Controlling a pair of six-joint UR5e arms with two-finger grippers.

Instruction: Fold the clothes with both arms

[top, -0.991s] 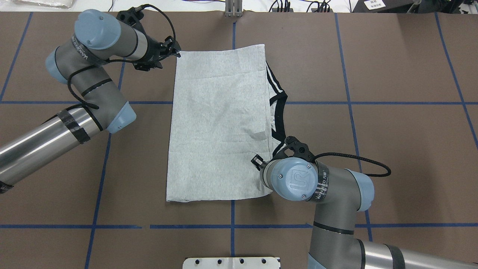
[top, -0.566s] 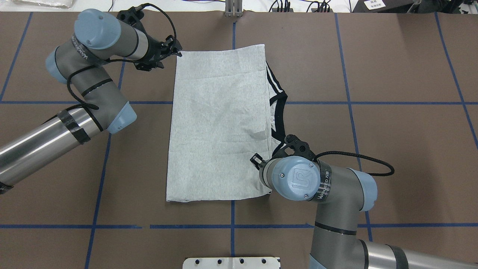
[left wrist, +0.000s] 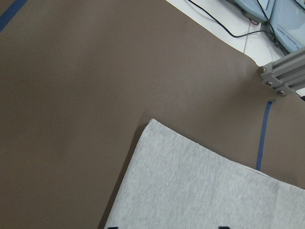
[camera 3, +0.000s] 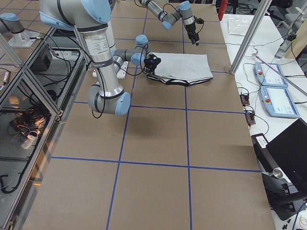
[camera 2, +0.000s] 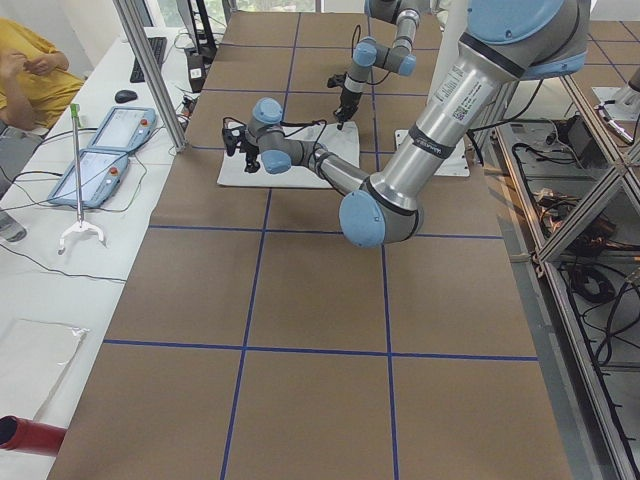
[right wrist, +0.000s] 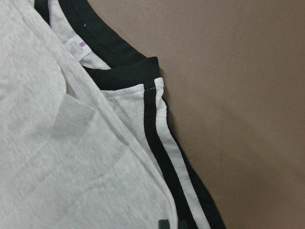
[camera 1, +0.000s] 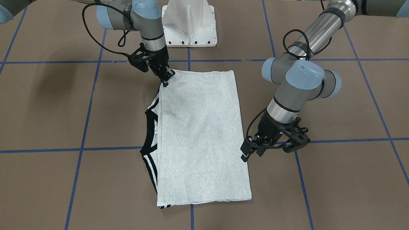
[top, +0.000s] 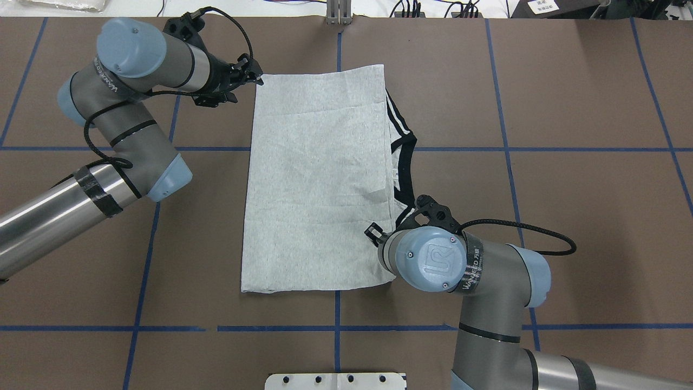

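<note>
Left end effector (camera 1: 245,155) open, fingertips apart, just beside one T-shirt corner; right end effector (camera 1: 165,80) at the diagonally opposite corner, closed.
The T-shirt (top: 316,179) lies flat on the brown table (top: 568,216) between them as a folded rectangle of heather-grey knit. The black collar (top: 406,162) and the black-and-white stripes (top: 398,119) protrude on the right end effector's side.

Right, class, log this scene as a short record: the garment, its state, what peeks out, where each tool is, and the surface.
garment: grey T-shirt
state: folded into a long rectangle, lying flat
peeking out: black collar and black-and-white stripes, along the side nearer the right arm
left tool: beside the shirt's far corner; open
right tool: at the collar-side edge, robot's end; closed
surface: brown table with blue tape lines
</note>
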